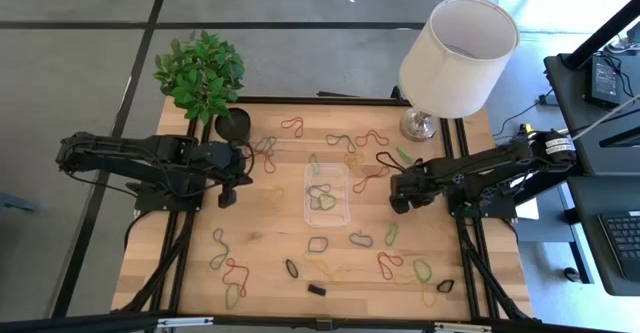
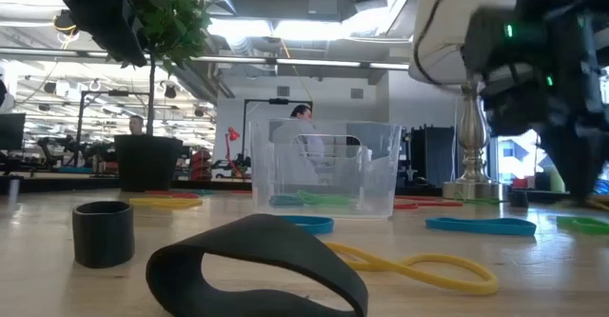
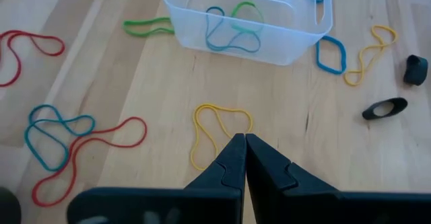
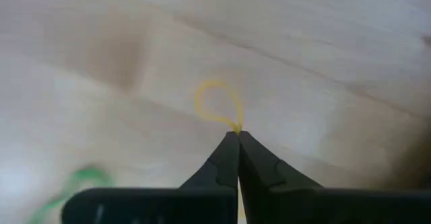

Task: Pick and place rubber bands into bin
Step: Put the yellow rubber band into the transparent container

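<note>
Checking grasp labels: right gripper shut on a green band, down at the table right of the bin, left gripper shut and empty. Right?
Not quite: the band is yellow, not green. The right wrist view shows the right gripper shut on a yellow rubber band. Rest holds: it is right of the bin; the left gripper is shut, empty.

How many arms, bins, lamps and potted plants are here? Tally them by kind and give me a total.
Arms: 2, with the left gripper shut and the right gripper shut on a yellow rubber band
Bin: 1
Lamp: 1
Potted plant: 1
Total: 5
</note>
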